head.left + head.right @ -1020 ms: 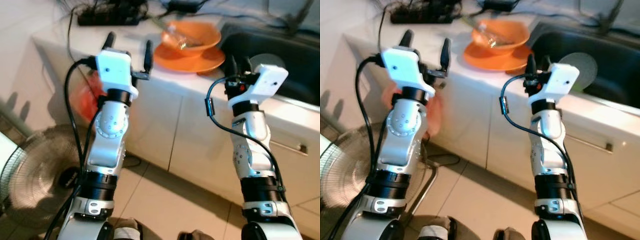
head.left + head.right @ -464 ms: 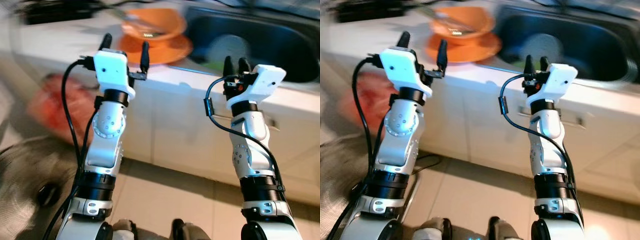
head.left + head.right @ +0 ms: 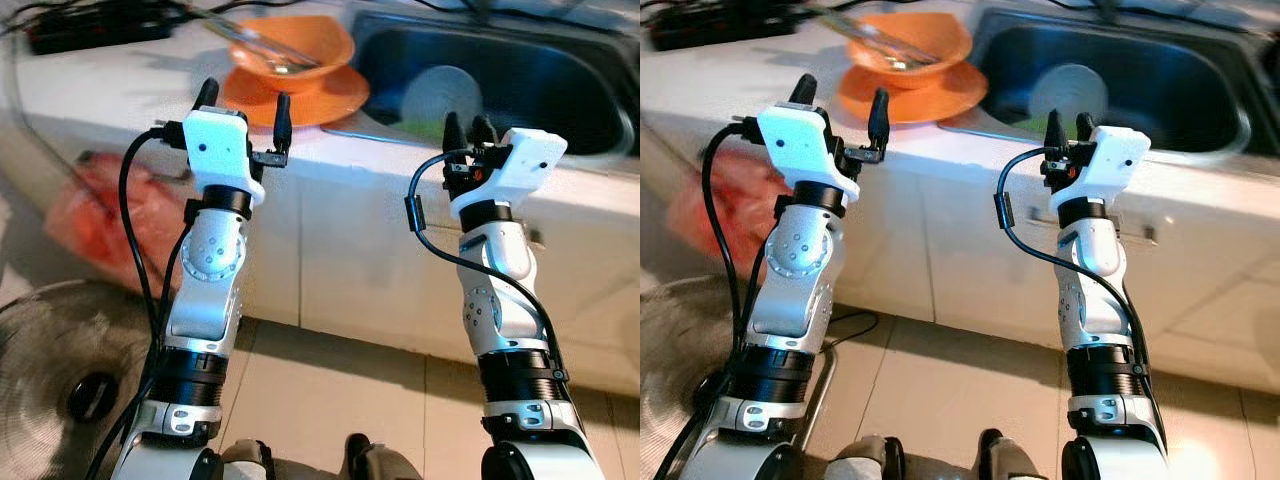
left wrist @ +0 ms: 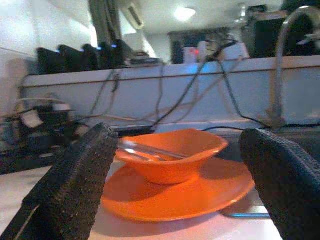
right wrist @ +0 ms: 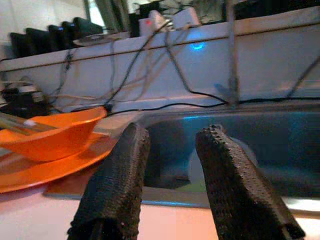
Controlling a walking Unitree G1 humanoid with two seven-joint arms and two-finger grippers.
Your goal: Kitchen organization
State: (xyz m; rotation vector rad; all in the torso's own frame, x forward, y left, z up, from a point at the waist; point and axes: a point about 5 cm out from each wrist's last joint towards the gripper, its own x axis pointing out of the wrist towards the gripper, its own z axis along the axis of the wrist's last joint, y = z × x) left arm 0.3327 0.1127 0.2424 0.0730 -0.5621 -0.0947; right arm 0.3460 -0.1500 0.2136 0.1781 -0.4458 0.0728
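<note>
An orange bowl (image 3: pixel 295 40) with utensils (image 3: pixel 250 40) in it sits on an orange plate (image 3: pixel 300 98) on the white counter (image 3: pixel 100 90). To its right is a dark sink (image 3: pixel 530 70) holding a round pale dish (image 3: pixel 440 92). My left gripper (image 3: pixel 245 97) is raised at the counter's front edge, open and empty, and its fingers frame the bowl (image 4: pixel 170 155) in the left wrist view. My right gripper (image 3: pixel 466 122) is held up before the sink's front rim, fingers a little apart, with nothing between them (image 5: pixel 174 132).
A black power strip (image 3: pixel 90 25) with cables lies at the counter's back left. White cabinet doors with a metal handle (image 3: pixel 1145 232) run below the counter. A red plastic bag (image 3: pixel 110 215) hangs at the cabinet front and a floor fan (image 3: pixel 70 370) stands at the left on the tiled floor.
The whole view has shifted, so the camera moved: the sink now sits more central and the fan lower left. Both arms hold the same raised pose.
</note>
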